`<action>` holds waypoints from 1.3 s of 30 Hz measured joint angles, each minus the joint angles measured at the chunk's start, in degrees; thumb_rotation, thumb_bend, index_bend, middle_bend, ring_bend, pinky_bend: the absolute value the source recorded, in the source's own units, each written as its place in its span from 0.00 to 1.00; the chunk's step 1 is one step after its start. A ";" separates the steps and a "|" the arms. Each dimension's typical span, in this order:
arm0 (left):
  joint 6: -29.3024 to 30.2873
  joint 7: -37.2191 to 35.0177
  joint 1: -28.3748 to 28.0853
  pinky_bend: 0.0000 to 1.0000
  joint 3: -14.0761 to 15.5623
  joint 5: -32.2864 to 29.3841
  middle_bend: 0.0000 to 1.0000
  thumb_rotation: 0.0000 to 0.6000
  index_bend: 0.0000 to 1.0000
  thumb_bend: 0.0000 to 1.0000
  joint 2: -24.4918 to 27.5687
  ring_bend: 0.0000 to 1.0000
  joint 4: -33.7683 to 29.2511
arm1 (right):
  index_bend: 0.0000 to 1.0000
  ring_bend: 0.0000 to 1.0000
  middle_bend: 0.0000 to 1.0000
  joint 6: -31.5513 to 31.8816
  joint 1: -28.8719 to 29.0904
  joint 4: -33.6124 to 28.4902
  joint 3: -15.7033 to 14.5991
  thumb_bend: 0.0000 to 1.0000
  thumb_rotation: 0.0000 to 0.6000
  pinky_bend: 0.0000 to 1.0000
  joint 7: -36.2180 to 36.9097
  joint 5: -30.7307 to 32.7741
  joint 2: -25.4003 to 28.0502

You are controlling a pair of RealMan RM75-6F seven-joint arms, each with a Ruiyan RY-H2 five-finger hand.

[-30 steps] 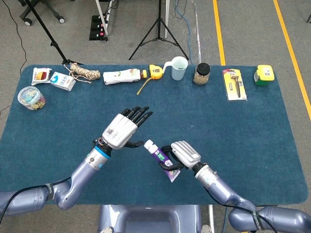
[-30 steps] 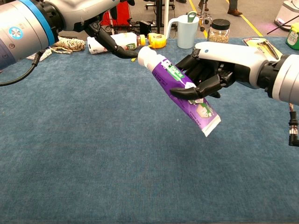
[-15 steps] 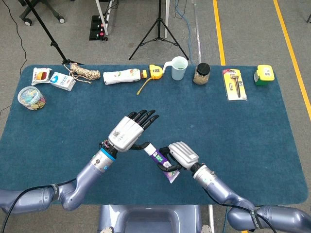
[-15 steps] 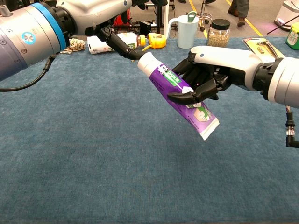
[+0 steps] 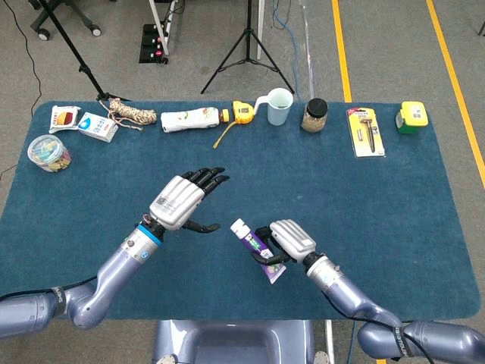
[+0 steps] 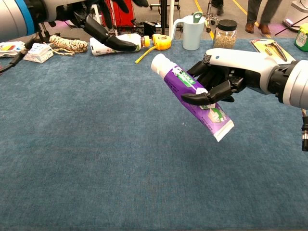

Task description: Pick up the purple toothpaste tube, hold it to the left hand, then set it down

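My right hand (image 5: pixel 290 240) (image 6: pixel 226 79) grips the purple toothpaste tube (image 5: pixel 256 249) (image 6: pixel 192 96) around its middle, above the blue table. The tube's white cap points up and to the left, its flat end down and right. My left hand (image 5: pixel 182 201) (image 6: pixel 91 21) hovers to the left of the cap with fingers spread and holds nothing. A clear gap separates its thumb from the cap.
Along the table's (image 5: pixel 394 205) far edge lie a snack bag (image 5: pixel 64 117), a small box (image 5: pixel 98 127), rope (image 5: pixel 132 114), a white bottle (image 5: pixel 189 119), a yellow tape measure (image 5: pixel 242 112), a jug (image 5: pixel 277 106), a jar (image 5: pixel 314 114), a razor pack (image 5: pixel 365 130) and a yellow box (image 5: pixel 411 117). A tub (image 5: pixel 48 153) sits far left.
My left hand has drawn back to the left, away from the tube's cap it was nearly touching. My right hand has shifted slightly right with the tube still held.
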 measured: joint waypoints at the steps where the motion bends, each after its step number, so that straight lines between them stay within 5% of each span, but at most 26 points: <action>1: -1.14 -1.34 -0.05 0.33 -0.20 -1.03 0.13 0.37 0.13 0.14 0.72 0.16 -0.65 | 0.76 0.89 0.78 0.04 -0.09 0.30 -0.01 0.52 0.74 0.83 0.43 -0.01 -0.11; 5: -6.80 -8.50 -0.68 0.33 -1.25 -4.95 0.13 0.08 0.13 0.14 2.77 0.15 -2.45 | 0.76 0.90 0.79 0.33 -0.33 0.85 0.12 0.52 0.75 0.84 2.33 -0.42 -0.41; 8: -10.56 -13.80 -1.43 0.32 -2.03 -6.39 0.12 0.00 0.13 0.14 3.48 0.14 -2.81 | 0.76 0.90 0.79 0.58 -0.43 0.98 0.42 0.52 0.75 0.84 4.06 -0.89 -0.55; 17: -15.29 -25.79 -3.61 0.28 -3.94 -5.64 0.11 0.00 0.11 0.14 0.86 0.11 0.08 | 0.77 0.90 0.79 2.03 -0.77 0.89 1.56 0.52 0.75 0.84 8.00 -2.43 -0.40; 39: -18.86 -38.23 -6.76 0.24 -5.68 -4.91 0.07 0.00 0.09 0.14 -3.68 0.06 4.52 | 0.78 0.91 0.80 2.67 0.70 -1.41 2.49 0.53 0.77 0.84 6.13 -3.67 -0.79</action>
